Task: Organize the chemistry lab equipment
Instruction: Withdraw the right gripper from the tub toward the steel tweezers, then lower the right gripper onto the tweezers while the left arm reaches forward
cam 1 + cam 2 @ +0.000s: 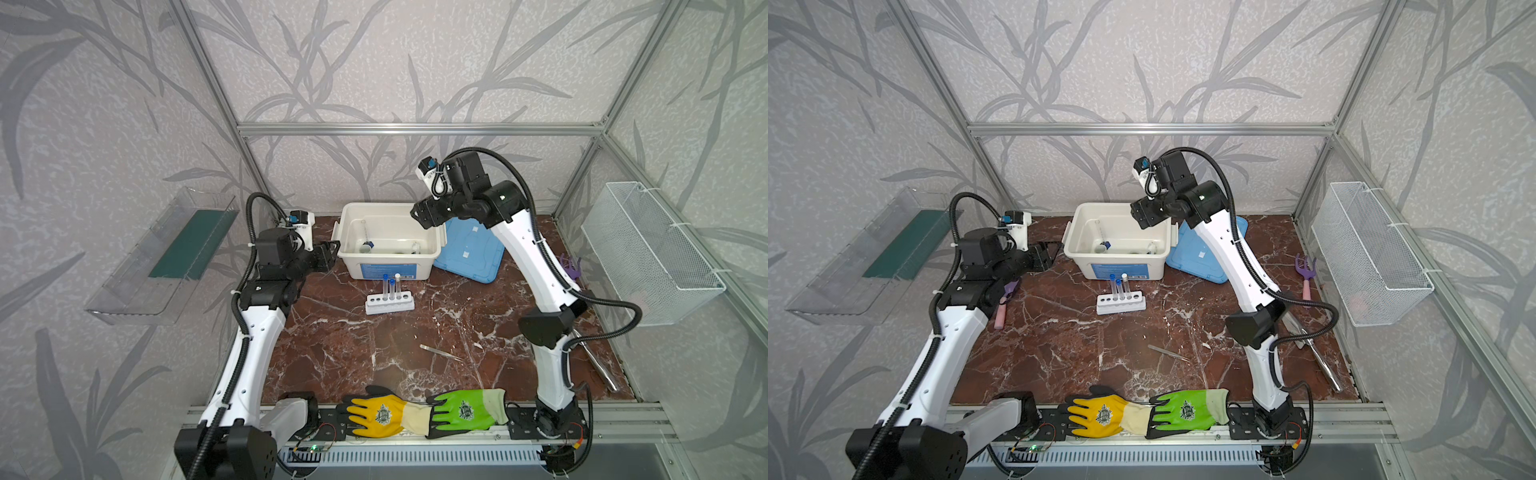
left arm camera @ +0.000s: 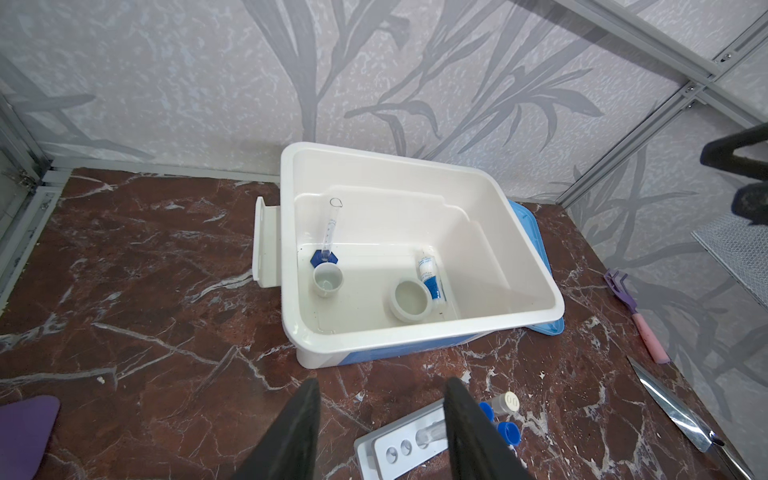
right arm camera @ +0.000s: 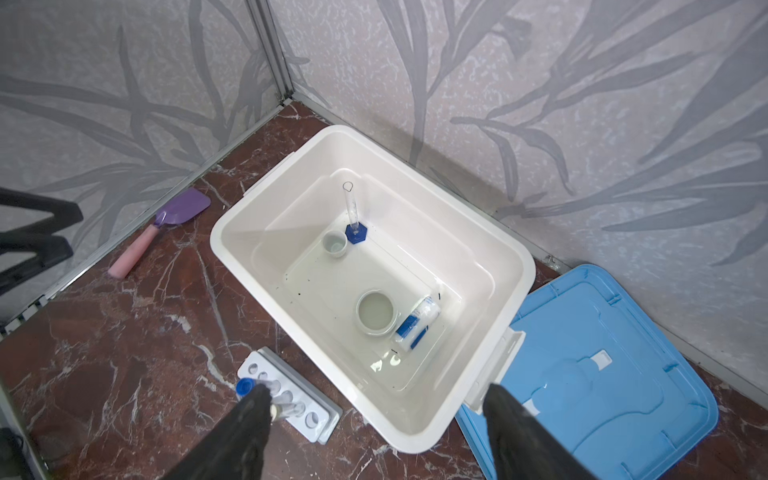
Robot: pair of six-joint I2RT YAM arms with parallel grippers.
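Left wrist view: left jaws parted, nothing between them, over the table point(image 2: 166, 291) beside the white bin point(image 2: 415, 332). Right jaws spread wide, empty, above the bin's right rim. In the bin: blue-based clear vessel point(image 2: 325, 249) standing in a corner, small white dish point(image 2: 328, 281) beside it, larger white dish point(image 2: 411, 302) with the blue-labelled vial point(image 2: 430, 276) lying just beside. White rack point(image 1: 390, 305) in front of the bin holds three capped test tubes point(image 1: 392, 286). Tweezers point(image 1: 440, 353) lie alone mid-table. Blue lid point(image 3: 602, 332) sits against the bin's right side, seemingly tucked partly under.
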